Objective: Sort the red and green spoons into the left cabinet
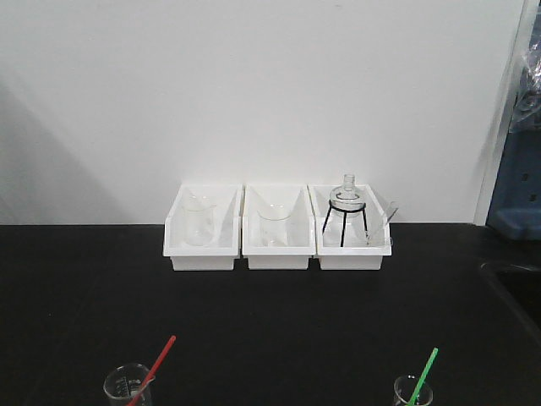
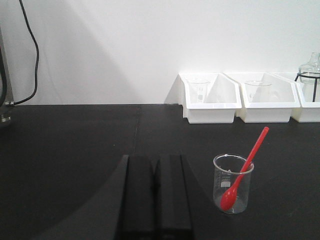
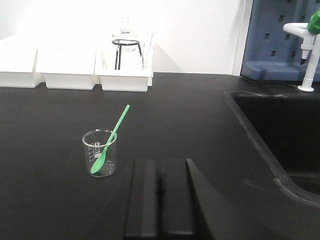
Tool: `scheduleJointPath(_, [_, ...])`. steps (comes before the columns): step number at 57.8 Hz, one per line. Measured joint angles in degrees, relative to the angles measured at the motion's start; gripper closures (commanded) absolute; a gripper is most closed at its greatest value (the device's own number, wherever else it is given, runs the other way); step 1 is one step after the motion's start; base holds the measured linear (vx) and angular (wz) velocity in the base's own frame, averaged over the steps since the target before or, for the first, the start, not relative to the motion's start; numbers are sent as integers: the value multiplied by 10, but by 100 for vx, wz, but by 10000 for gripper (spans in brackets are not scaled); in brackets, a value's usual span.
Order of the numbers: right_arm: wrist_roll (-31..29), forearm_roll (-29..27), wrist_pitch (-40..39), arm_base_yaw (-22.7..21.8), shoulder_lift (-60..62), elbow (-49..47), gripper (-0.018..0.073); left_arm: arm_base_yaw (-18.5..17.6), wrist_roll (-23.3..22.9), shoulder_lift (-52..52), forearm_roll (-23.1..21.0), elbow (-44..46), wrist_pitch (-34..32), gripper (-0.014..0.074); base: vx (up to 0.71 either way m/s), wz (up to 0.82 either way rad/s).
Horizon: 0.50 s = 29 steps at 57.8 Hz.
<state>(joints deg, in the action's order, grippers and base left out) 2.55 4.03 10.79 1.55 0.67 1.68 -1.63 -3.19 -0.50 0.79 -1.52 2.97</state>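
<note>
The red spoon stands bowl-down in a small glass beaker on the black bench; its handle also shows at the bottom left of the front view. The green spoon leans in another beaker, seen too as a green spoon handle at the front view's bottom right. My left gripper is shut, empty, left of the red spoon's beaker. My right gripper is shut, empty, right of the green spoon's beaker. The left cabinet is out of view.
Three white bins stand against the back wall; two hold glass beakers, the right one a flask on a black tripod. A sink basin with a white tap and a blue panel lies to the right.
</note>
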Motion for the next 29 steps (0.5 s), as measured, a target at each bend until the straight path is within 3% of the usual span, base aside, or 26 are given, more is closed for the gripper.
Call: scheduleJointPath(29, [0, 0, 0, 0, 0, 0, 568, 0, 0, 0, 0, 0, 0, 603, 0, 0])
